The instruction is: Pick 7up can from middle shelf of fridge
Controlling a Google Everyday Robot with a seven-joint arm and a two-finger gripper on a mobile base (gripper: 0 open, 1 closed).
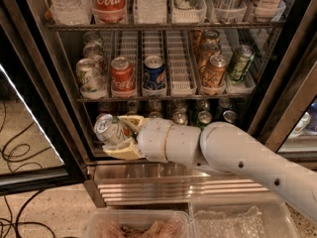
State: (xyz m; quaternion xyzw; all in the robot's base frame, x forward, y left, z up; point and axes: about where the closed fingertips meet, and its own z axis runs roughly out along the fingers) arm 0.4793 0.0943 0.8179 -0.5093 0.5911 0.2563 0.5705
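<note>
My gripper is in front of the fridge's lower left part, below the middle shelf with its white slotted can lanes. It is shut on a 7up can, pale silver with green print, held tilted between the yellowish fingers. Another pale can of the same look stands at the front of the shelf's leftmost lane, with more behind it. My white arm reaches in from the lower right.
On the middle shelf stand a red Coca-Cola can, a blue can, orange cans and a dark green can. Bottles fill the upper rack. Can tops show below. The glass door hangs open at left. Clear plastic tubs sit below.
</note>
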